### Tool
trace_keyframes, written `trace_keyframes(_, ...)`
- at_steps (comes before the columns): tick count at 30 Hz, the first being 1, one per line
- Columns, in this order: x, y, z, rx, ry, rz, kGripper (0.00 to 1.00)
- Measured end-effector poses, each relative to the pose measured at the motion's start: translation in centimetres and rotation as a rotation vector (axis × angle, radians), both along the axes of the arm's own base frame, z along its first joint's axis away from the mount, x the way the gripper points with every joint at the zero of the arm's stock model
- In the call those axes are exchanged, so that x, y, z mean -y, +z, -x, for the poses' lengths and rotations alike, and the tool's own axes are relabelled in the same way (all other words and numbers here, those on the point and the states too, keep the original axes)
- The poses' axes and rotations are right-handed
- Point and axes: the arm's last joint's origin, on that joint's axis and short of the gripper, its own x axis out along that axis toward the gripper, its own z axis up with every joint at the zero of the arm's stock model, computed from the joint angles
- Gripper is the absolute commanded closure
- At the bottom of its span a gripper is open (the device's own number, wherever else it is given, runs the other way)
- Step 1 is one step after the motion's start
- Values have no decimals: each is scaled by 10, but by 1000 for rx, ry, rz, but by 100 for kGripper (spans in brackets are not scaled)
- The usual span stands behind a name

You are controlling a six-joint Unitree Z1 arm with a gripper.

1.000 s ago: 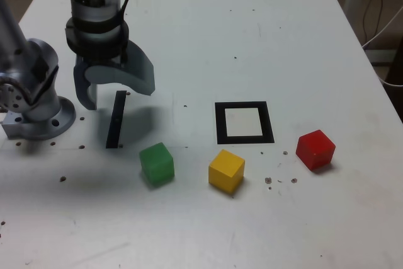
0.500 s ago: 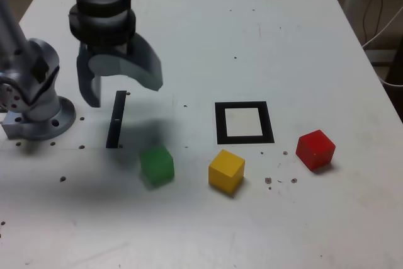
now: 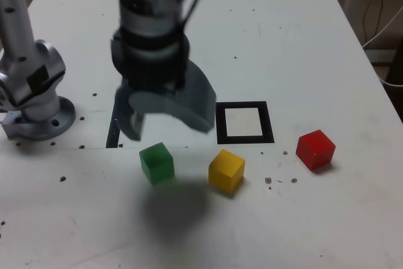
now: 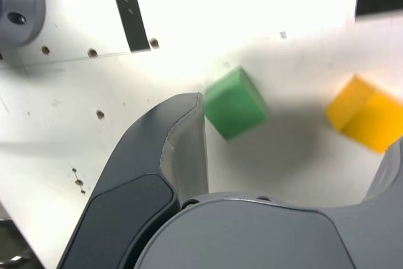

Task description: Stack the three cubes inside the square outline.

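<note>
Three small solid-coloured cubes sit apart on the white table [image 3: 283, 218], none inside the flat black square outline with the white centre [image 3: 221, 124]. The grey two-fingered gripper [image 3: 169, 131] hangs above the table, its jaws spread wide with nothing between them.

What matters now is how the nearest cubes lie against that gap. In the wrist view the green cube [image 4: 235, 103] shows just beside one fingertip, while the yellow cube [image 4: 366, 113] appears near the opposite one, so neither is centred between the fingers. In the exterior view both cubes lie nearer that view's bottom edge than the fingertips do, green to the exterior view's left of yellow; the red cube [image 3: 315, 150] is well apart, towards the exterior view's right.

Which cube comes first cannot be told, though green or yellow seems likelier than red. For either, the gripper probably has to shift sideways until the cube falls mid-gap before it lowers. Both cubes also sit turned, their sides skew to the line between the fingertips, so a small wrist turn would likely help; coming straight down risks a finger landing on a cube or knocking it askew.
</note>
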Motion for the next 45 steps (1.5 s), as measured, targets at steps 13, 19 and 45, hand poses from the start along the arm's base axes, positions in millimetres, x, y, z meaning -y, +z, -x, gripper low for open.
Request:
trace_keyframes(13, 29, 19, -46, 91, -49, 90, 0)
trace_keyframes(19, 17, 18, -67, 109, -64, 84, 0)
trace_keyframes(45, -57, 1, -164, 96, 56, 63, 1)
